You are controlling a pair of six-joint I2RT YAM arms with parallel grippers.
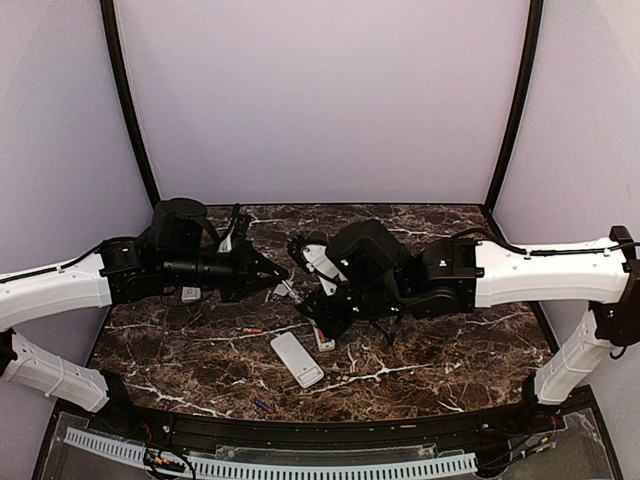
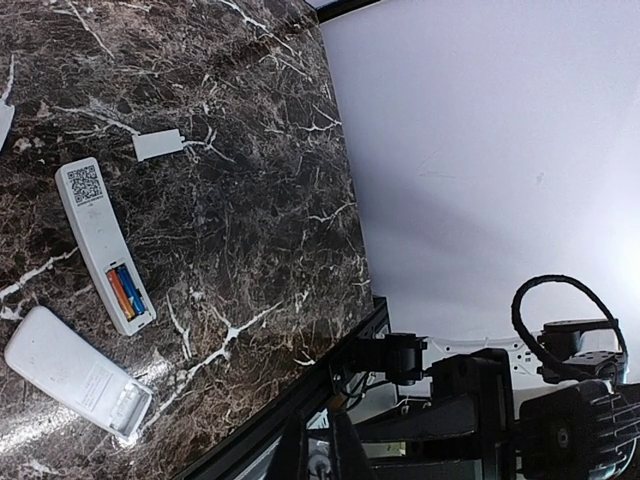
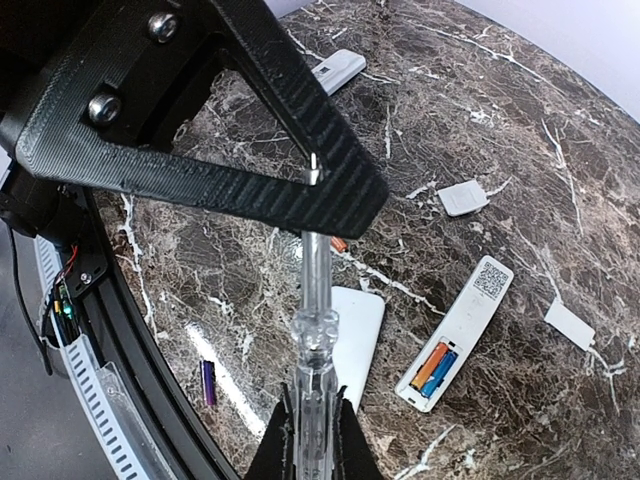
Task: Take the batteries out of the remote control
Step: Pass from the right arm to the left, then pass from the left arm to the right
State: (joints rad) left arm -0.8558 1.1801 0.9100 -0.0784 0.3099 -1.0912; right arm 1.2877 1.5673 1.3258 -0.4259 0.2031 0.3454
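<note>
Right wrist view: the right gripper (image 3: 315, 445) is clenched on a clear plastic tool (image 3: 315, 345). The tool's thin metal tip reaches a ribbed black finger of the left gripper (image 2: 320, 450), whose fingers are closed together; I cannot tell whether they pinch that tip. The batteries (image 3: 435, 368), one orange and one blue, are smooth little cylinders. They lie side by side in the open bay of the slim white remote (image 3: 470, 300), their long axes along its length. This is just to the near side of the tool, closer to the right arm, on the glossy dark marbled table (image 3: 520, 120).
</note>
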